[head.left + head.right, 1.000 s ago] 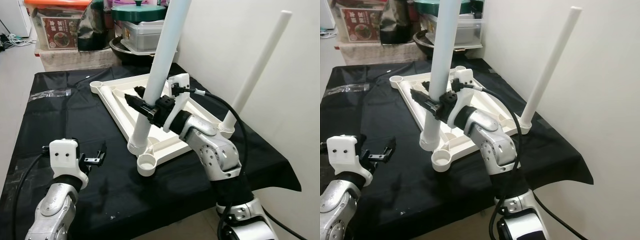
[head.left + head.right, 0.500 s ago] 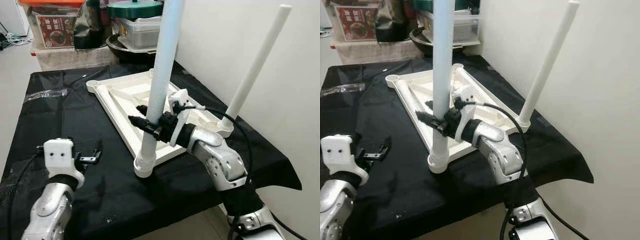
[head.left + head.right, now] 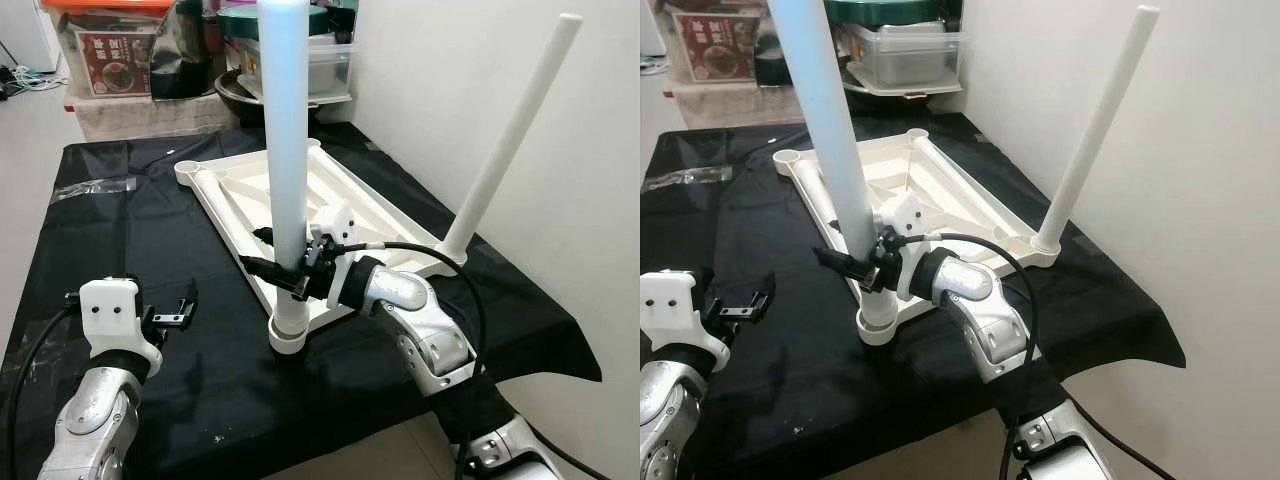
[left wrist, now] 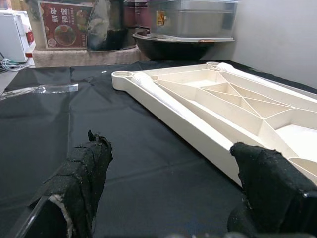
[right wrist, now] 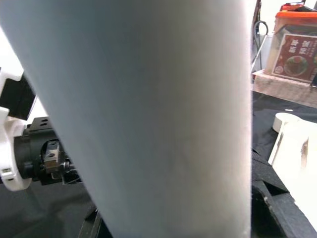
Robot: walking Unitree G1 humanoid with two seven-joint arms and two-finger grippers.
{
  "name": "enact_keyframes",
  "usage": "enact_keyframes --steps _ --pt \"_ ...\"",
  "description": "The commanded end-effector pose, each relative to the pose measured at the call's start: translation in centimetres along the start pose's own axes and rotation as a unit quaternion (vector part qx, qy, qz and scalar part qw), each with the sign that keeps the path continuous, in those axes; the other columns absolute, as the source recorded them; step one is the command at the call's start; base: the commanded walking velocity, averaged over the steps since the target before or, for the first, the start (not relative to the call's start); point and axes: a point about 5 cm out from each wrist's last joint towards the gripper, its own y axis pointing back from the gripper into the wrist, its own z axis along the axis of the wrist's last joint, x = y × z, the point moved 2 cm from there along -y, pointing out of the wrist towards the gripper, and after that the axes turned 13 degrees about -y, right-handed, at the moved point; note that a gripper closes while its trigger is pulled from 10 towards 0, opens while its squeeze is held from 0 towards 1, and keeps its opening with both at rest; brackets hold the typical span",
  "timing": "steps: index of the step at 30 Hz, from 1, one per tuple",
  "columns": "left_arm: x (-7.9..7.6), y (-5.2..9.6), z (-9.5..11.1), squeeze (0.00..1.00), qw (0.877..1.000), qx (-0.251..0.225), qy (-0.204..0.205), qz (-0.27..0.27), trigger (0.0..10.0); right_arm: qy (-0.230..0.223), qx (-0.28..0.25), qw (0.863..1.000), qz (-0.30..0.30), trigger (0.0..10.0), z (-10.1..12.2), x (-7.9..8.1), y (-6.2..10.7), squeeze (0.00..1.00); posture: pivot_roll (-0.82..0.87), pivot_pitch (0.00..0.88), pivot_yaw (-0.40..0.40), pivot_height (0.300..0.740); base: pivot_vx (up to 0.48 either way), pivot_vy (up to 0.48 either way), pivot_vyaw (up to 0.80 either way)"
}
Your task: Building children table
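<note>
So the cream plastic children's tabletop (image 3: 300,205) is lying upside down, ribs facing up, on a table covered with a black cloth (image 3: 120,240). One white plastic tube leg (image 3: 510,130) is already standing in the corner socket on the wall side, tilted a bit toward the wall. The second long white tube leg (image 3: 285,150) stands pretty much upright with its bottom end sitting in the round corner socket (image 3: 288,335) nearest the robot.

The right gripper (image 3: 285,278) has its two black fingers clamped around that leg low down, just above the socket. From its wrist camera the tube (image 5: 148,119) is right up against the lens.

The left gripper (image 3: 165,318) rests on the black cloth on the robot's left, well apart from the tabletop, with its fuzzy black fingers (image 4: 81,173) spread wide and nothing between them.

At the far end of the table there's a pile of stuff: a clear storage box with an orange lid (image 3: 110,50), a dark wok-like pan (image 3: 245,95) and a clear plastic container (image 3: 330,70). A strip of clear plastic wrap (image 3: 95,187) lies on the cloth near the far left edge.
</note>
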Motion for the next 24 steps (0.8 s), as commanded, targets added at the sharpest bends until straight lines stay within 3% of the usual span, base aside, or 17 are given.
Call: enact_keyframes --steps 1,12,24 --pt "0.0 0.2 0.3 0.0 1.0 -0.009 0.005 0.0 10.0 0.006 0.005 1.0 0.011 10.0 -0.3 0.5 0.1 0.0 0.14 0.0 -0.106 0.74 0.0 0.0 0.0" --pt "0.3 0.3 0.3 0.0 1.0 -0.007 0.007 0.004 10.0 -0.024 0.009 0.999 0.039 10.0 -1.8 2.1 0.5 0.0 0.14 0.0 -0.105 0.74 0.0 0.0 0.0" --pt "0.6 0.4 0.5 0.0 1.0 -0.006 0.012 0.01 10.0 -0.121 0.013 0.992 0.034 10.0 -2.5 1.8 -0.2 0.0 0.16 0.0 -0.109 0.74 0.0 0.0 0.0"
